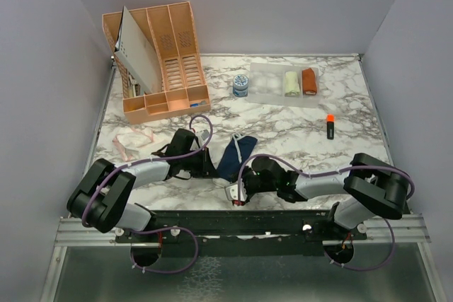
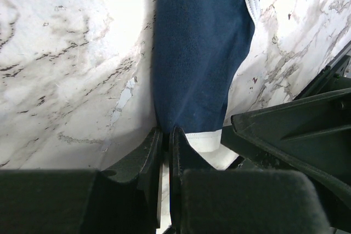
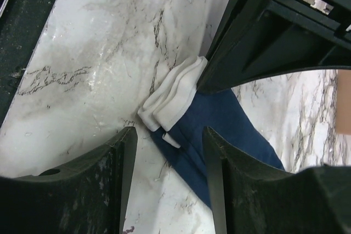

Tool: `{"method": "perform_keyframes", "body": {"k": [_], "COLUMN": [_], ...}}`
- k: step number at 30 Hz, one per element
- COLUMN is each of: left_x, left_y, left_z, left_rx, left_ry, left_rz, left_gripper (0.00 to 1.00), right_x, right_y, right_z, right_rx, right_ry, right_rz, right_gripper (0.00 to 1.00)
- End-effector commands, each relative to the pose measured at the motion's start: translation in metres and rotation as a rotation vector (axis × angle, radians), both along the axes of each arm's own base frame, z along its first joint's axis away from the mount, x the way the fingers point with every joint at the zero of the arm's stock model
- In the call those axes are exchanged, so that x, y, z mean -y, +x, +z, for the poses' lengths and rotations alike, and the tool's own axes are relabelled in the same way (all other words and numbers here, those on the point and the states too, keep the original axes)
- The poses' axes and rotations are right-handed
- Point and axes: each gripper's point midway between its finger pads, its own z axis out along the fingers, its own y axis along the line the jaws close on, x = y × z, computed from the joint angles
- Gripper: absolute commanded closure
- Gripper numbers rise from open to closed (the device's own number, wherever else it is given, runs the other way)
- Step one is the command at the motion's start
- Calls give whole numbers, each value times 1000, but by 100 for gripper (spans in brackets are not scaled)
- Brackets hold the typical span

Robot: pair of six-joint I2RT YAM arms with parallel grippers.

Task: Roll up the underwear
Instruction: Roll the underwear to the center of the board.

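Note:
The navy underwear (image 1: 236, 153) lies bunched on the marble table (image 1: 297, 132) between my two arms. My left gripper (image 2: 166, 134) is shut on its lower edge, where the blue cloth (image 2: 203, 53) runs into the thin gap between the fingertips. The right gripper (image 3: 169, 146) stands open just over the cloth (image 3: 230, 119), one finger on bare table and the other over the blue, near the folded white waistband (image 3: 173, 100). The whitish-pink underwear (image 1: 133, 141) lies flat at the left, away from both grippers.
An orange file organiser (image 1: 159, 54) stands at the back left. Behind the middle are a small blue-and-white tub (image 1: 241, 86) and a clear tray with a cream roll (image 1: 291, 83) and a rust-orange roll (image 1: 309, 80). An orange-capped marker (image 1: 330, 126) lies at the right.

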Motion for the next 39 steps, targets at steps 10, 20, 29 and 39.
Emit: {"method": "perform_keyframes", "body": {"k": [10,20,29,39], "left_x": [-10,-10,-11,-14], "left_y": [-5,-6,-6,0], "left_z": [-14,-15,-16,-6], "left_rx": [-29,-37,-39,-18], "left_ry": [56,54,53,33], "left_rz": [-3,-9,-1,71], "left_gripper": [100,100,100,78], "right_x": [4,8,11,-3], "right_y": [-24,-17,-8,-17], "right_z": [-29,-41,-43,-21], "right_rx": [-88,-91,-81,-290], "right_ry": [-69,-91,-106,132], "right_rz": [79,20,-37,-173], "right_gripper": [51,64,85,100]}}
